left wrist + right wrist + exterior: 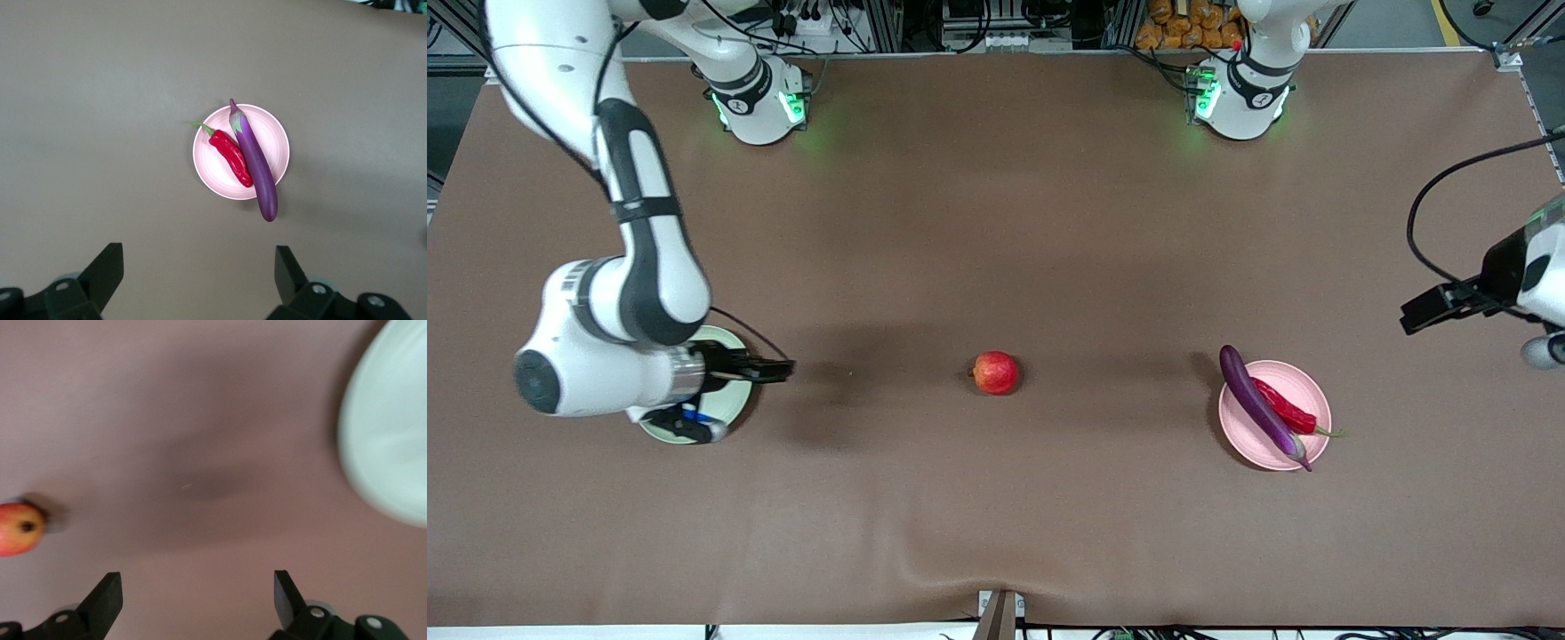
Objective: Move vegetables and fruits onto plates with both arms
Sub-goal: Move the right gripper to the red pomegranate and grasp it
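The pale pink plate [1294, 382] [272, 137] toward the left arm's end holds the purple eggplant [1258, 398] [257, 163] and the red chili pepper [1285, 407] [230, 152]. The red pomegranate-like fruit [996, 372] [17, 530] lies on the cloth mid-table. The pale green plate [734, 341] [390, 433] is mostly hidden under the right arm. The peach-like fruit is out of view. My right gripper [692, 427] [199, 597] is open and empty over the green plate's edge. My left gripper [1455, 313] [200, 273] is open and empty, high over the table's end.
A brown cloth [996, 222] covers the table, with a wrinkle near the front edge [925, 542]. The arm bases [760, 102] [1240, 98] stand along the farthest edge from the camera. A black cable [1432, 204] loops by the left arm.
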You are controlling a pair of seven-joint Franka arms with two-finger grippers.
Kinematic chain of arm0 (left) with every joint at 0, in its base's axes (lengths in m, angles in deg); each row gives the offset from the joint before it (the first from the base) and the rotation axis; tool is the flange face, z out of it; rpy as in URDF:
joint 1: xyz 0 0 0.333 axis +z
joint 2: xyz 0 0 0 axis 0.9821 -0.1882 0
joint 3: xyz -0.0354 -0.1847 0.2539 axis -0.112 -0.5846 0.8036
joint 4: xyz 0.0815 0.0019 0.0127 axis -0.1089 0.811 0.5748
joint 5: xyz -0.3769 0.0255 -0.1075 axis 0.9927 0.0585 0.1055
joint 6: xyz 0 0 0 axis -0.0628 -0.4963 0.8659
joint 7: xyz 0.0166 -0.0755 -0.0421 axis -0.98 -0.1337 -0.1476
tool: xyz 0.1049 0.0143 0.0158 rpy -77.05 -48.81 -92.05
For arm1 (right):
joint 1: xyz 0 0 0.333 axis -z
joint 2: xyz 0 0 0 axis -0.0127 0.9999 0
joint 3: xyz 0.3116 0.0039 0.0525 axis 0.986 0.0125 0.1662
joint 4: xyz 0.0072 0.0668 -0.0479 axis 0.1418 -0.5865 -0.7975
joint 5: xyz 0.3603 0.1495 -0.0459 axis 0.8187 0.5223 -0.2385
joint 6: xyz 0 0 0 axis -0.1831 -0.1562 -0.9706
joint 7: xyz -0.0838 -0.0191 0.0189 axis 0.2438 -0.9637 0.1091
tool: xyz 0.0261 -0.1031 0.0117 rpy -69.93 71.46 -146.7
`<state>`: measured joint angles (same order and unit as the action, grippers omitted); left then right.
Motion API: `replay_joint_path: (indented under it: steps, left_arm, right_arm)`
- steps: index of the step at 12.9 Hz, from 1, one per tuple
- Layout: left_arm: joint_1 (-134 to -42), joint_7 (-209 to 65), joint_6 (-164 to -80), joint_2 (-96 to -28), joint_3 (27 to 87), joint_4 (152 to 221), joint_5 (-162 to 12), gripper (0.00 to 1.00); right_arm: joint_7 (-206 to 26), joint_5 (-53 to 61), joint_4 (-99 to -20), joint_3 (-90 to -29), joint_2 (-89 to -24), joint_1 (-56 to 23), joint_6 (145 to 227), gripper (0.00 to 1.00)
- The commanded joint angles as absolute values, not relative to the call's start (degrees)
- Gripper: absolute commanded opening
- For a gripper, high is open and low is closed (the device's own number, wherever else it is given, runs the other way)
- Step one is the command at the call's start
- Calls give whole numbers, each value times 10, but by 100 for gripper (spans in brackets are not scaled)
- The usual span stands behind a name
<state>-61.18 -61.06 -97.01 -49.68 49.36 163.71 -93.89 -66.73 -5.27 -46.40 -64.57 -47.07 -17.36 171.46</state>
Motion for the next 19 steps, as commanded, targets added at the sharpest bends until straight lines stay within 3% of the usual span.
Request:
replay_joint_path:
  steps: [1,3,6,7,12,19]
  left_arm:
    - [-607,-670,-943,-447,494,1647,-923,100]
    - [-639,-671,-938,-406,543,1670,-885,100]
    - [-828,-692,-916,-357,746,1709,-864,100]
    - [-855,-694,-910,-352,783,1711,-852,100]
    - [-852,-693,-883,-351,786,1710,-844,100]
    - [-850,-683,-860,-332,790,1707,-845,100]
  right_arm:
    - [-527,-15,-453,-651,-463,-236,1756,100]
    - [-415,-2,-432,-650,-442,-280,1798,100]
    - [-262,-2,-403,-650,-402,-358,1886,100]
    - [-211,-2,-395,-650,-387,-384,1927,100]
    - [13,-4,-319,-651,-298,-448,2006,100]
    - [-8,-21,-323,-657,-270,-446,2018,100]
